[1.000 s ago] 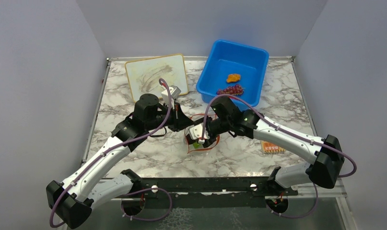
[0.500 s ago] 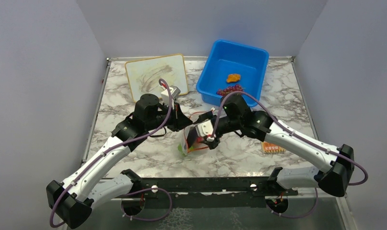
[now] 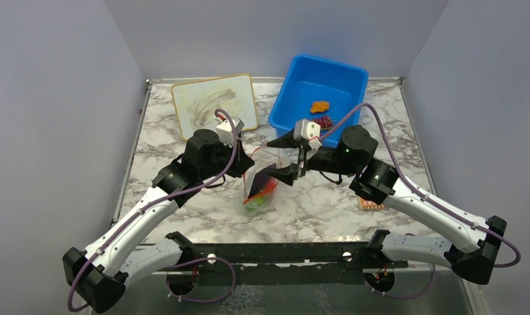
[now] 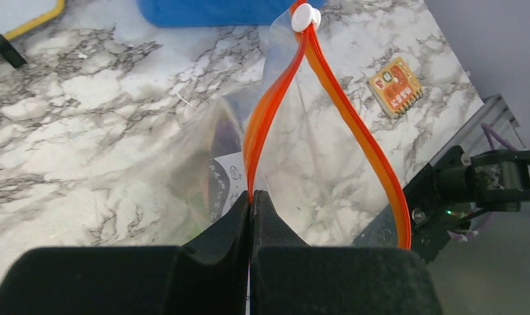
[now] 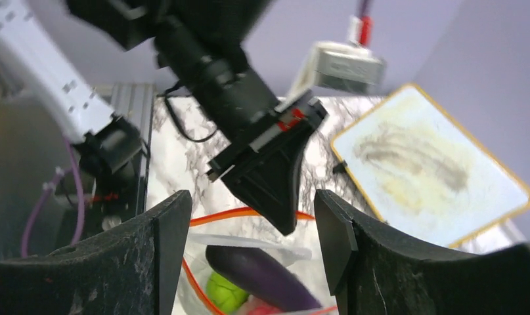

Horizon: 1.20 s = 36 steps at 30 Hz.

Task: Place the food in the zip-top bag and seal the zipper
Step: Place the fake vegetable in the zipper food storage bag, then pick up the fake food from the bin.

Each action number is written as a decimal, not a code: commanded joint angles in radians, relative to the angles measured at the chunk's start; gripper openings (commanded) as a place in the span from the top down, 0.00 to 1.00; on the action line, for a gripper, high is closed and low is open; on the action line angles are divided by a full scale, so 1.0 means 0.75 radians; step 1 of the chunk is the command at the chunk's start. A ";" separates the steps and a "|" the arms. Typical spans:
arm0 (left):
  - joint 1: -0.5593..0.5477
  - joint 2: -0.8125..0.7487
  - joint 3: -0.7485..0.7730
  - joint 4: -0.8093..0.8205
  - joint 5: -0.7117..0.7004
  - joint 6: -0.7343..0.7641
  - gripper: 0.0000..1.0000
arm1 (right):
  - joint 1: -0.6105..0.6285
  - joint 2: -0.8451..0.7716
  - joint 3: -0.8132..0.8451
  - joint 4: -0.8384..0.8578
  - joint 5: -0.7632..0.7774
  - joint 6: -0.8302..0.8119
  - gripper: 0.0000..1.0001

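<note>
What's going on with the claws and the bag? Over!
Left claw shut on the zipper. Right claw open by the bag mouth. Eggplant and lime inside, mouth unsealed. Grapes and orange piece in the blue bin.

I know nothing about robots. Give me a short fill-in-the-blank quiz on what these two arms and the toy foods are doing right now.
1. The left hand is shut on the small clear plastic bag, gripping the thin orange-red ____ along its mouth.
2. The right hand hovers above the bag with its jaws ____ and nothing between them.
3. Inside the bag lie a green toy lime and a purple toy ____.
4. The dark red toy grape bunch and orange toy food piece sit in the ____ plastic bin.

Missing words: zipper; open; eggplant; blue.
</note>
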 commanded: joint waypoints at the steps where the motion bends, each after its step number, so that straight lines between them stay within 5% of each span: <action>1: -0.003 -0.012 0.111 -0.021 -0.168 0.102 1.00 | 0.004 0.037 0.086 -0.034 0.476 0.449 0.31; 7: -0.003 -0.042 0.104 -0.019 -0.178 0.224 1.00 | 0.000 0.178 0.189 -0.297 0.969 0.293 0.30; 10: -0.004 -0.073 0.057 -0.019 -0.157 0.278 1.00 | -0.045 0.212 0.175 -0.285 1.058 0.102 0.30; 14: -0.003 -0.116 -0.013 -0.005 -0.118 0.321 1.00 | -0.232 0.255 0.222 -0.340 0.945 -0.090 0.31; 17: -0.003 -0.135 -0.051 0.017 -0.088 0.336 1.00 | -0.389 0.264 0.213 -0.378 0.669 -0.258 0.31; 23: -0.003 -0.147 -0.112 0.079 -0.073 0.330 1.00 | -0.479 0.385 0.187 -0.616 0.425 -0.602 0.31; 36: -0.004 -0.184 -0.153 0.089 -0.116 0.330 1.00 | -0.557 0.692 0.265 -0.624 0.576 -0.690 0.31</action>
